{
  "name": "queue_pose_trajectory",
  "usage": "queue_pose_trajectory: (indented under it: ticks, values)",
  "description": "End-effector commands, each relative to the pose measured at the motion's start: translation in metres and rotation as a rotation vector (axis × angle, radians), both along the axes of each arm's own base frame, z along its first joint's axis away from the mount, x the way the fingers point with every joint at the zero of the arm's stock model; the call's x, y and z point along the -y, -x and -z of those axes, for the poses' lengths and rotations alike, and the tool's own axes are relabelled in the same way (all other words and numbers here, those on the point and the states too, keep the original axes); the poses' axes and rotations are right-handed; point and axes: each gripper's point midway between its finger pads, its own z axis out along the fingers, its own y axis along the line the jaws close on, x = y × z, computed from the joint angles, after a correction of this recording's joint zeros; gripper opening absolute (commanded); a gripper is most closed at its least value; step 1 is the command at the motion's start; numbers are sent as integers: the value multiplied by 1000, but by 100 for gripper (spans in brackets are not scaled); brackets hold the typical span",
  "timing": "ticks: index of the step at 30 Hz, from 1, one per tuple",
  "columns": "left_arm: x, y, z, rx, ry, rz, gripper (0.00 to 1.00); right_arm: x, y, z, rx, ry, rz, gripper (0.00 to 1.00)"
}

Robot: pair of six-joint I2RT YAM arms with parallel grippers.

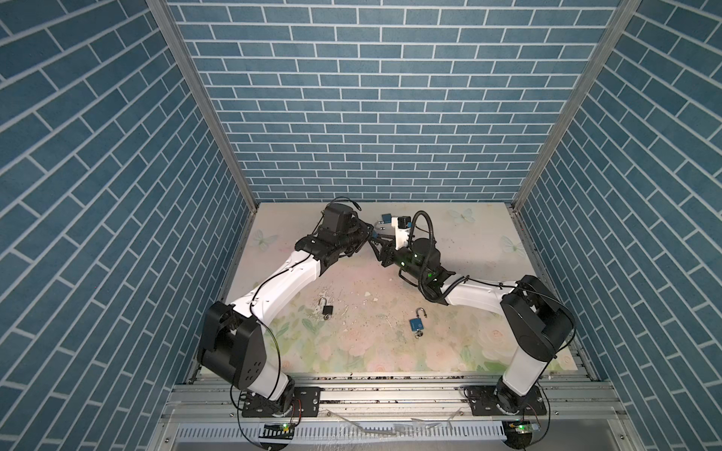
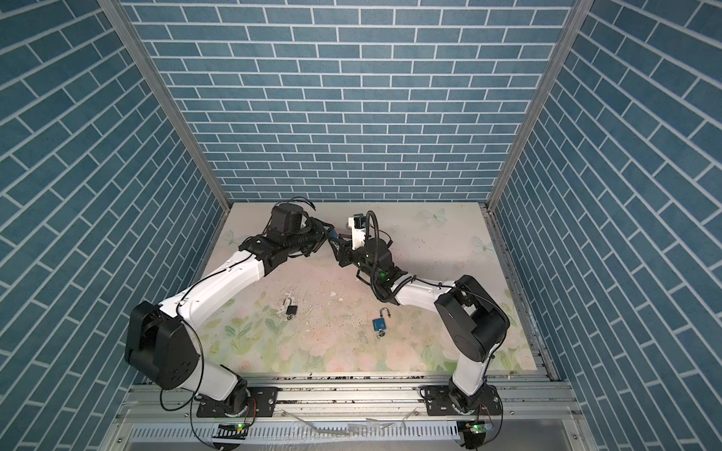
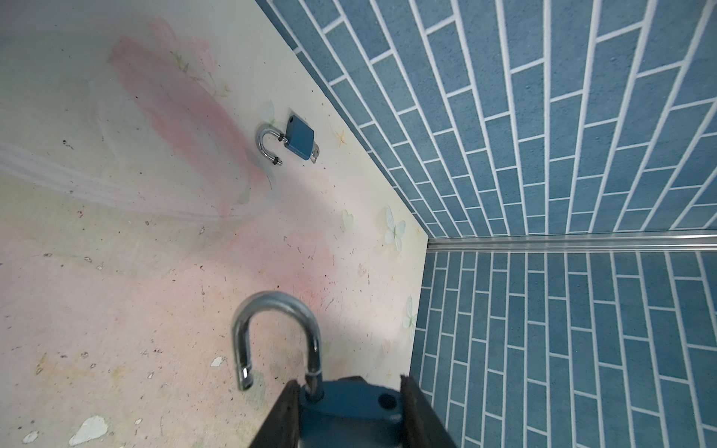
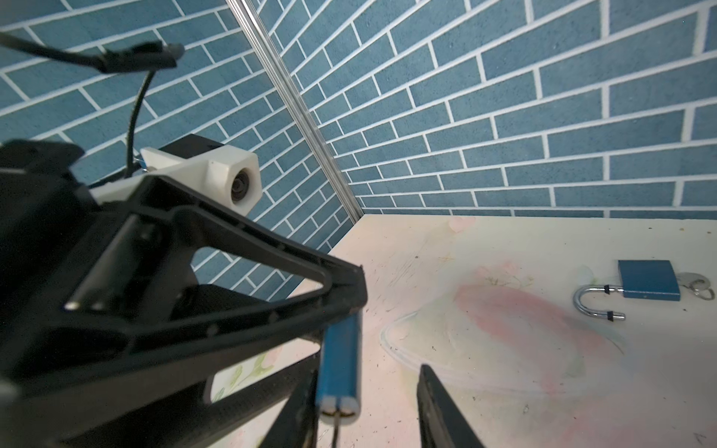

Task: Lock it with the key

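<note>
My left gripper [image 3: 349,382] is shut on the body of a blue padlock [image 3: 349,415], one finger on each side. Its silver shackle [image 3: 275,333] stands swung open, with the free end out of its hole. In both top views the two grippers meet above the back middle of the table, around the held padlock [image 1: 374,235]. In the right wrist view the padlock's keyway end [image 4: 338,403] sits between my right gripper's [image 4: 368,370] fingers. It lies close to one finger, with a clear gap to the other. A thin key [image 4: 336,428] sticks out of that end, edge-on.
Another blue padlock [image 1: 385,219] with an open shackle lies near the back wall. A black padlock [image 1: 327,310] and a blue padlock [image 1: 416,324], both open, lie on the floral mat [image 1: 351,351] towards the front. Blue brick walls close three sides.
</note>
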Motion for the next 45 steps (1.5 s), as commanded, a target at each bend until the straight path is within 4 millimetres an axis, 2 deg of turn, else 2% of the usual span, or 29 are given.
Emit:
queue_pose_trajectory:
  ticks: [1, 14, 21, 24, 26, 27, 31, 33, 39, 45]
  values:
    - [-4, 1, -17, 49, 20, -12, 31, -6, -1, -6, 1, -31, -10, 40]
    - [-3, 1, -14, 49, 31, -10, 31, -9, -2, -7, -3, -37, -21, 27]
    - [-2, 1, -12, 43, 33, -6, 31, -10, -2, -8, -3, -40, -24, 24]
    - [-1, 1, -10, 40, 39, -5, 31, -11, -2, -8, -3, -35, -26, 20]
    - [0, 1, -10, 39, 44, -5, 32, -10, -3, -8, -3, -35, -23, 4]
    - [0, 1, -10, 40, 45, -5, 32, -10, -2, -7, -6, -32, -24, 0]
    - [0, 1, -8, 37, 50, -4, 33, -10, -3, -8, -4, -35, -24, 0]
    - [1, 1, -9, 40, 52, -1, 36, -11, -2, -9, -2, -36, -28, 0]
    - [-2, 6, -15, 61, 39, 7, 70, -9, 0, -17, 17, -30, -37, 0]
    - [-16, 14, -18, 74, 9, 2, 76, -1, -1, -28, 28, -34, -41, 0]
